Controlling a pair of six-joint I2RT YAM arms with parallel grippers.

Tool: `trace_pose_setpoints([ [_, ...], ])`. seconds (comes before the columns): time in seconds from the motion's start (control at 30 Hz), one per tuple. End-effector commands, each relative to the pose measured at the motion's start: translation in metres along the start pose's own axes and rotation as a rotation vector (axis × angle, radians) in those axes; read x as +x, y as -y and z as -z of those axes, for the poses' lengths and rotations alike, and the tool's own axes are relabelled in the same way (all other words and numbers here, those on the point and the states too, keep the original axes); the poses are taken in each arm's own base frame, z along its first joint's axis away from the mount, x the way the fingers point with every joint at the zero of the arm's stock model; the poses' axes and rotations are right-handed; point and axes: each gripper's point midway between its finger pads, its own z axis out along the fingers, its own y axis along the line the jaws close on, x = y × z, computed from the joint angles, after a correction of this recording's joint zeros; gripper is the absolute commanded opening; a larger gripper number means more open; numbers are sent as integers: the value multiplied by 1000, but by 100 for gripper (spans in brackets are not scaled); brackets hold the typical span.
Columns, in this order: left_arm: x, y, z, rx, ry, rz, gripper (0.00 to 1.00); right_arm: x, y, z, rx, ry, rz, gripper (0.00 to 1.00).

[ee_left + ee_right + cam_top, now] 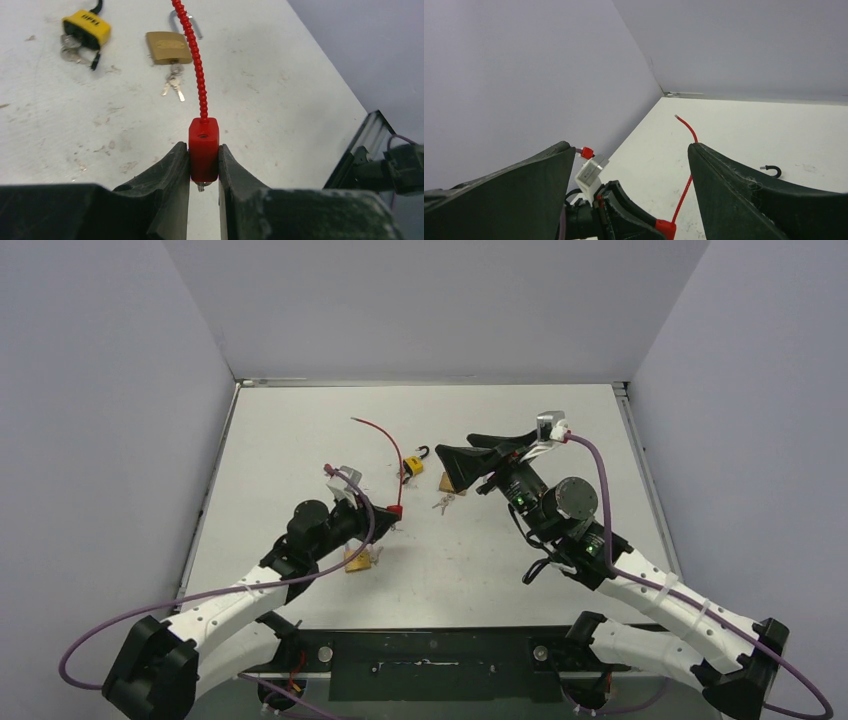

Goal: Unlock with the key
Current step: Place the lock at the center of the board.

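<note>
Red lock body [203, 140] sits gripped in left pincer [202, 150]; open right pincer [630, 147] near it should take the key [201, 187] squarely.

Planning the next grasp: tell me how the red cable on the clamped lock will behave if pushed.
Probably springy rather than limp: the red cable holds a smooth arc out from the red lock body in the left gripper. Its free end looks unsupported, so it would likely sway aside.

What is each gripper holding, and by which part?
Left gripper clamps the red cable lock by the two sides of its block-shaped body. Right gripper is open, holding nothing.
</note>
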Motion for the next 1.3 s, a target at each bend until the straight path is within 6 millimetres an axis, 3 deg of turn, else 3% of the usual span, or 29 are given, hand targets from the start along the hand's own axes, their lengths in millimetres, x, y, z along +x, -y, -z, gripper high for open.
trace_pose_setpoints([
  [0.0, -32, -41, -14, -181, 63, 150, 0, 12, 12, 1, 46, -24, -20, 85],
  [0.07, -36, -63, -20, -242, 45, 213, 0, 19, 15, 3, 56, -44, -24, 85],
  [0.27, -57, -96, -54, -269, 42, 235, 1, 35, 22, 4, 81, -88, -46, 84],
  [0.37, -51, -125, -73, -343, 16, 251, 14, 45, 30, 4, 118, -119, -52, 82],
  [0.5, -38, -162, -87, -436, -9, 320, 15, 59, 33, 6, 129, -163, -65, 81],
  [0.63, -23, -171, -98, -416, -46, 347, 16, 74, 36, 9, 136, -202, -89, 79],
  [0.7, -17, -172, -101, -404, -76, 356, 22, 81, 40, 10, 149, -224, -96, 79],
  [0.87, -12, -184, -92, -493, -124, 319, 48, 97, 47, 10, 192, -282, -108, 78],
  [1.07, -27, -190, -70, -609, -148, 258, 58, 119, 66, 18, 275, -364, -69, 82],
  [1.17, -42, -183, -51, -649, -140, 224, 58, 147, 82, 25, 349, -488, -24, 81],
  [1.27, -53, -176, -24, -711, -132, 220, 57, 193, 87, 29, 358, -649, -25, 80],
])
